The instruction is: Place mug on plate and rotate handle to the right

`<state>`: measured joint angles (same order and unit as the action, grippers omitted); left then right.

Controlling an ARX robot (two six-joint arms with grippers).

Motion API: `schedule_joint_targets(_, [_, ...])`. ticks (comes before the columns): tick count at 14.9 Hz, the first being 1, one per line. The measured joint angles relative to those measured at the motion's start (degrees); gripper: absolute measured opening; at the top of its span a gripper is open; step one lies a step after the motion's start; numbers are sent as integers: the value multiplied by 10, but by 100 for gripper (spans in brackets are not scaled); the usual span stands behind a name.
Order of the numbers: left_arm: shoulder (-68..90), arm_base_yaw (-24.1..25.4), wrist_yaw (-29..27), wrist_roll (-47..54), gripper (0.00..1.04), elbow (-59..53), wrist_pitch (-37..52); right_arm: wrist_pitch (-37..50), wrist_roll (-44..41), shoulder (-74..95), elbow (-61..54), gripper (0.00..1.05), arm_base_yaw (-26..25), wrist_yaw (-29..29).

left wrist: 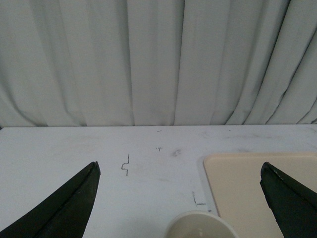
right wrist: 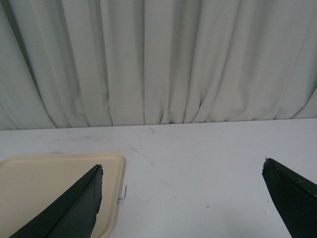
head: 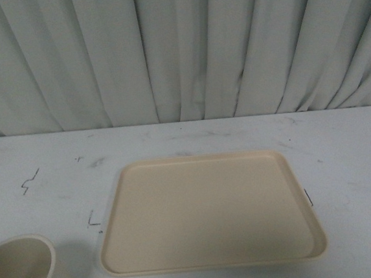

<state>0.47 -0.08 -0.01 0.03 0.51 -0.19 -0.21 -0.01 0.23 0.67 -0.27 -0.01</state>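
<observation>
My left gripper point(left wrist: 179, 164) is spread wide and empty. The mug point(head: 21, 270) sits close beneath, between its fingers, at about 8 o'clock from the plate point(head: 211, 208). My right gripper point(right wrist: 183, 164) is equally wide and empty, beyond the plate's far side, so the left arm is nearer.

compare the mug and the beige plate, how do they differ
The mug is round and deep; the plate is flat and rectangular with a low rim. The mug is cut off at the front view's lower left corner; the plate shows whole, mid-table. Both are pale and rest on the table.
</observation>
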Motion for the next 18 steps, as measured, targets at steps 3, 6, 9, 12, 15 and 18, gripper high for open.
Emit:
schedule_joint_targets(3, [0, 0, 0, 0, 98, 0, 0, 0, 0, 0, 0, 98, 0, 0])
schedule_joint_targets(6, [0, 0, 0, 0, 98, 0, 0, 0, 0, 0, 0, 98, 0, 0])
schedule_joint_targets(9, [0, 0, 0, 0, 98, 0, 0, 0, 0, 0, 0, 98, 0, 0])
schedule_joint_targets(12, [78, -48, -127, -49, 98, 55, -126, 0, 0, 0, 0, 98, 0, 2])
schedule_joint_targets(15, [419, 8, -163, -68, 98, 285, -161, -1, 0, 0, 0, 98, 0, 0])
schedule_joint_targets(18, [644, -13, -50, -36, 98, 439, -259, 0, 0, 0, 0, 98, 0, 0])
